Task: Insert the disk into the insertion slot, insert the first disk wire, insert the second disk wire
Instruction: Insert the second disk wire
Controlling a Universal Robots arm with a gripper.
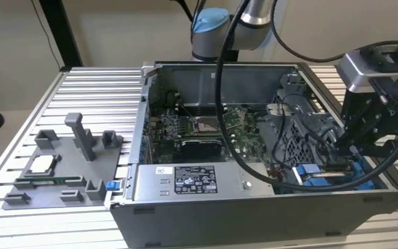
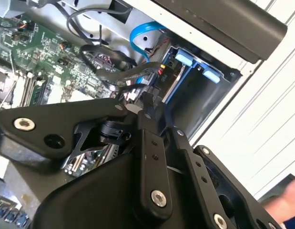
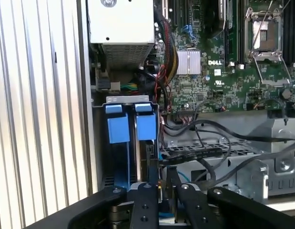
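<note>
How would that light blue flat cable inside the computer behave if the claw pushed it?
The light blue flat cable would probably flex, not resist: it already curves in a loop. It looks thin and light, so it would likely spring back. Pinned between the black wires, it may not move far.

A: Lighting? Even, soft, bright indoors; no hard shadows.
B: Glare?
A: Mild sheen on ribbed table. Case interior darker.
B: Focus?
A: Ext view slightly soft. Near gripper linkages fairly sharp in both wrist views.
</note>
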